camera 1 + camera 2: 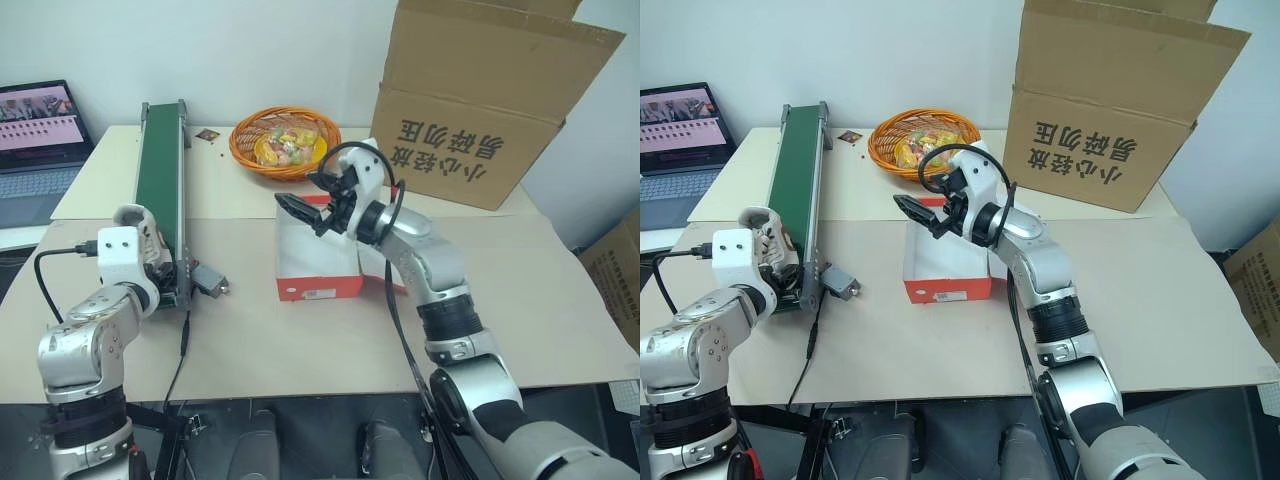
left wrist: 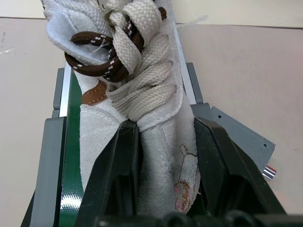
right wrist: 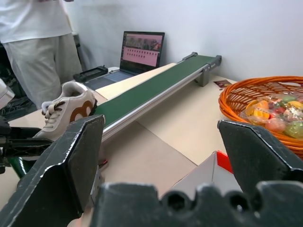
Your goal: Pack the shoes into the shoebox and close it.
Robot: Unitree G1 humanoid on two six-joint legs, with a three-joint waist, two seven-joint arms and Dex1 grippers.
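Shoebox (image 1: 318,262) sits mid-table on the tan surface, red-orange outside, white inside, white label on the side facing the robot; its inside is mostly hidden behind the R arm, so can't tell if anything lies in it. Behind it, an orange wicker basket (image 1: 285,141) holds a heap of small coloured wrapped items, too small to count. One big brown carton (image 1: 480,95) w/ black characters stands at the back R, flaps up, contents not visible. Counts: 1 shoebox, 1 basket, 2 cartons, 1 green conveyor belt (image 1: 160,180), 1 laptop (image 1: 38,150) at far L, and 1 shoe (image 3: 66,113) in sight. Shoe is off-white w/ a tan patch, cream laces and a brown cord; it lies on the near end of the belt, long axis along the belt, heel toward the belt's far end and toe toward the robot's L hand. Left gripper (image 2: 165,161) is partly closed around the shoe's toe end, black fingers (image 2: 118,165) pressed on both sides of the upper. Right gripper (image 1: 305,205) hovers above the shoebox w/ jaws spread wide, holding nothing. A person in light clothes stands beyond the table's L end.
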